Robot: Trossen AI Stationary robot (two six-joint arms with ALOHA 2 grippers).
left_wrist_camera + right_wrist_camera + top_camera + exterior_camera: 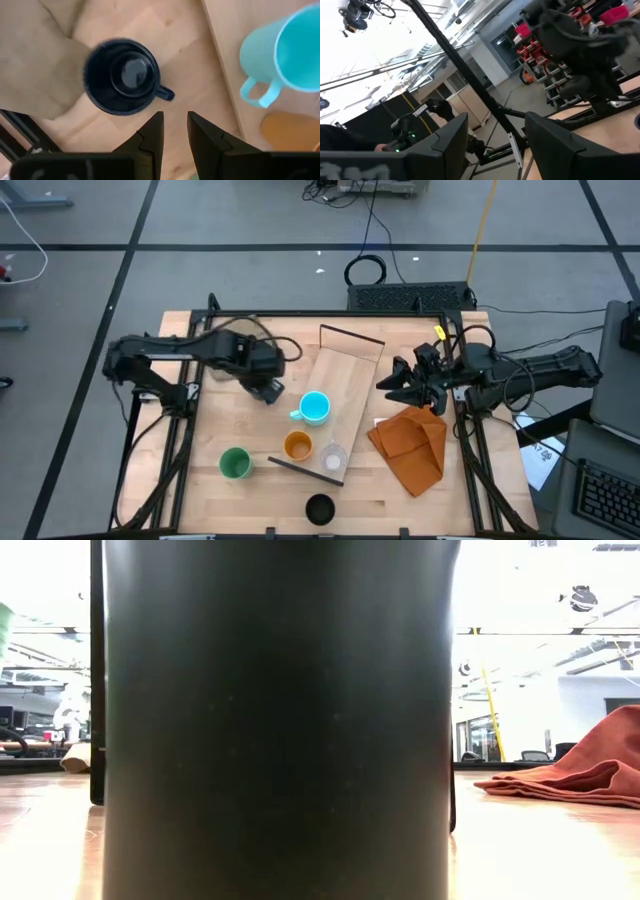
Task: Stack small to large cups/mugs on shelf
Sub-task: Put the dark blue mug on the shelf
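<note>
Left gripper [175, 131]: hovers over the navy mug [121, 76], fingers a narrow gap apart, empty.
Right gripper [496, 136]: parked at the right table edge, jaws apart, empty.
Shelf [340, 385]: holds light-blue mug [314, 407], orange cup [298, 445], clear cup [333, 456].
Off shelf: green cup [235, 463], black cup [319, 508].
Risk: gap looks narrower than the mug; descending may tip it.

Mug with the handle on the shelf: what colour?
Light blue mug, clearest in the high view; the left wrist view shows it too.
</note>
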